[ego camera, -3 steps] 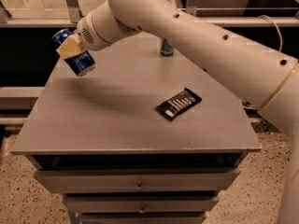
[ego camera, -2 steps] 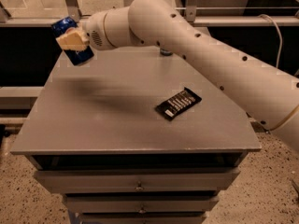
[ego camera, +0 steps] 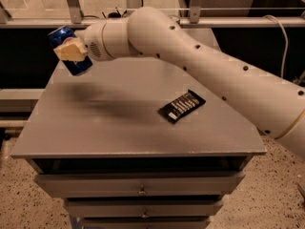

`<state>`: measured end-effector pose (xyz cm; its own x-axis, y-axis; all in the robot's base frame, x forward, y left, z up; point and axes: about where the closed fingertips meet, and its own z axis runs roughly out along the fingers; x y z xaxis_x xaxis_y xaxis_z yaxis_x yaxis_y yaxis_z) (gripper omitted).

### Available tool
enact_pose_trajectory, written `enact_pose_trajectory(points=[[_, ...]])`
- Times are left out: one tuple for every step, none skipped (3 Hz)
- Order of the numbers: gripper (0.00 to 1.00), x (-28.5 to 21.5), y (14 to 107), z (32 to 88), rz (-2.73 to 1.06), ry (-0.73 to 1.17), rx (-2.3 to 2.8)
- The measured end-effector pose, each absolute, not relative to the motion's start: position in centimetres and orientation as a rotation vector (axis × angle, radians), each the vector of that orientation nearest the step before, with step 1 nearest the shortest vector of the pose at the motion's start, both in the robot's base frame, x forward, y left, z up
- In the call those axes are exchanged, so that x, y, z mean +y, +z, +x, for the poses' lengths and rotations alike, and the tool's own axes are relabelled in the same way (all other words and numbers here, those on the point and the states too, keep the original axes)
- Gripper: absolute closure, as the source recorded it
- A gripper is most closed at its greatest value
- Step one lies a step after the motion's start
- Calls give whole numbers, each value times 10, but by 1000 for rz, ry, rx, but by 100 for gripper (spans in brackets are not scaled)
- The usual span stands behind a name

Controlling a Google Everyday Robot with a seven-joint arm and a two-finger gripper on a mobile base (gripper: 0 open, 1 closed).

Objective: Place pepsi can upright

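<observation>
The pepsi can [ego camera: 79,66] is held in the air over the far left corner of the table [ego camera: 95,128], at about 10 o'clock from the tabletop's middle. It touches no surface. It is tilted rather than upright, with its upper end leaning toward 11 o'clock and its lower end toward 5 o'clock. The blue wall shows above and below the grip, and the logo cannot be made out. The gripper [ego camera: 70,51] is clamped on the can across its middle. One tan finger pad [ego camera: 74,49] lies flat against the near side of the can, and the other finger is hidden behind it. From the gripper the pale wrist runs toward 3 o'clock into the thick cream arm [ego camera: 200,66], which crosses above the far half of the table and slopes down toward 4 o'clock to leave the view at the right edge. A soft dark shadow lies on the grey tabletop below the can and the wrist. A flat black packet [ego camera: 182,106] with pale printing lies on the tabletop at about 3 o'clock from its middle, well apart from the can and turned at a slant. Below the tabletop, on the near side, sits a stack of grey drawers [ego camera: 140,185] with small knobs. A pale cable [ego camera: 282,37] hangs at about 2 o'clock, beyond the arm.
</observation>
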<state>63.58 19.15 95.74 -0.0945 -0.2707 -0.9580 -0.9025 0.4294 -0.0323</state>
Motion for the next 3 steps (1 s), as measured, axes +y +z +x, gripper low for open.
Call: enact_pose_trajectory(points=[[100, 201, 933, 631, -1026, 731, 1523], [99, 197, 920, 635, -948, 713, 1409], [79, 188, 912, 634, -947, 699, 1376]])
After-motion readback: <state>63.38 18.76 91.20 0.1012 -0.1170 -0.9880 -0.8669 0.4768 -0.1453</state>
